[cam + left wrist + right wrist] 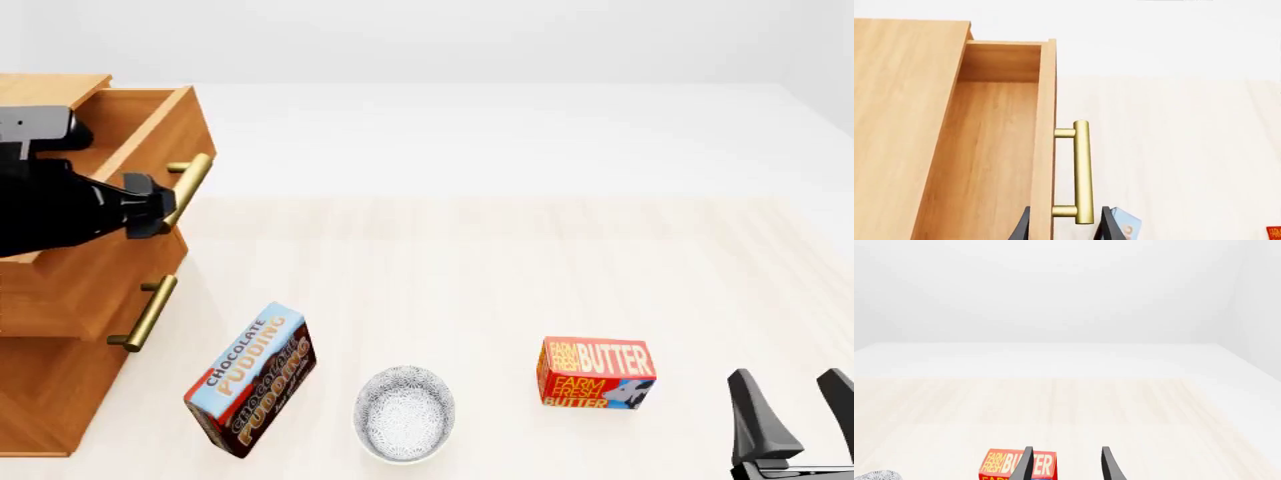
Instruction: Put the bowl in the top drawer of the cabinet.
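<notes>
Currently, by label:
Left claw point(1061, 225): fingers spread either side of the brass handle point(1081, 172) of the top drawer point(997, 135); whether actually clamping the bar cannot be told from these views.
Top drawer: pulled partly out of the cabinet point(54, 330), interior bare wood, nothing inside.
Drawer risk: opening perhaps too narrow for a bowl lowered from above; rim likely to catch on the drawer front or the cabinet top unless pulled out further.
Handle risk: bar liable to slide out from between the fingers if pulled off-axis, leaving the drawer half open.
Bowl point(404, 413): resting on the counter point(534, 270) at the near edge, between the pudding box point(248, 379) and the butter box point(595, 373), well apart from the cabinet.
Right claw point(798, 410): parted wide, holding nothing, hovering beyond the butter box from the bowl.
Reach risk: butter box sits between right claw and bowl; sideways sweep likely to knock it over or shove it into the bowl.
Grasp risk: thin round rim, easy to tip or squirt out under a pinch not centred on the wall.
Lower drawer point(94, 290): shut, same handle; mix-up possible.
</notes>
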Motion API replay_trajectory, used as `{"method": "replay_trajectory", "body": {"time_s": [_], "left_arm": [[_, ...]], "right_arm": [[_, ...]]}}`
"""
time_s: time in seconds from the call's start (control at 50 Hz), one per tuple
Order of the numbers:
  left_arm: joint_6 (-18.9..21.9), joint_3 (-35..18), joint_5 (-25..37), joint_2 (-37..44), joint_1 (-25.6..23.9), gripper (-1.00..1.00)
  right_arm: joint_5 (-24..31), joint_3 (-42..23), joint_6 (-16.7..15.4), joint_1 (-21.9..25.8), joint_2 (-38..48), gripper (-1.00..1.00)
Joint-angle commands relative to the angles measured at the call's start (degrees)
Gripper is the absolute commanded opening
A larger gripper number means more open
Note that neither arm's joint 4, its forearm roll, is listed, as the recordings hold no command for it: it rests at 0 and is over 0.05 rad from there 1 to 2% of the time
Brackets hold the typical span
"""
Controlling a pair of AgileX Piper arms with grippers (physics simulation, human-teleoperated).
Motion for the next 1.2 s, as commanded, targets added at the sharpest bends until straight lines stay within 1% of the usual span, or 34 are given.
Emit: {"method": "replay_trajectory", "body": {"time_s": [0.02, 0.1, 0.22, 0.36, 0.58, 0.66, 0.76, 1.2], "left_arm": [[1.2, 1.83, -0.69, -0.04, -1.51, 1.0], [1.41, 1.77, -0.62, -0.43, -2.77, 1.0], [1.65, 1.28, -0.61, -0.08, -3.12, 1.0], [2.35, 0.9, -0.49, -0.61, -5.16, 1.0], [2.09, -0.26, -0.37, 0.07, -7.07, 1.0], [2.51, -0.6, -0.47, 0.0, -8.4, 1.0], [2.09, -1.03, -0.36, 0.28, -10.02, 1.0], [2.22, -1.94, -1.2, 1.39, -13.06, 1.0]], "right_arm": [[0.03, 0.01, -0.05, 0.0, -0.07, 1.0], [0.02, 0.01, -0.05, 0.0, -0.07, 1.0], [0.03, 0.01, -0.07, -0.01, -0.06, 1.0], [0.03, 0.01, -0.09, 0.01, -0.06, 1.0], [0.03, 0.01, -0.08, -0.01, -0.06, 1.0], [0.02, 0.01, -0.08, 0.01, -0.07, 1.0], [0.03, 0.01, -0.08, 0.0, -0.06, 1.0], [0.03, 0.01, -0.06, -0.01, -0.06, 1.0]]}}
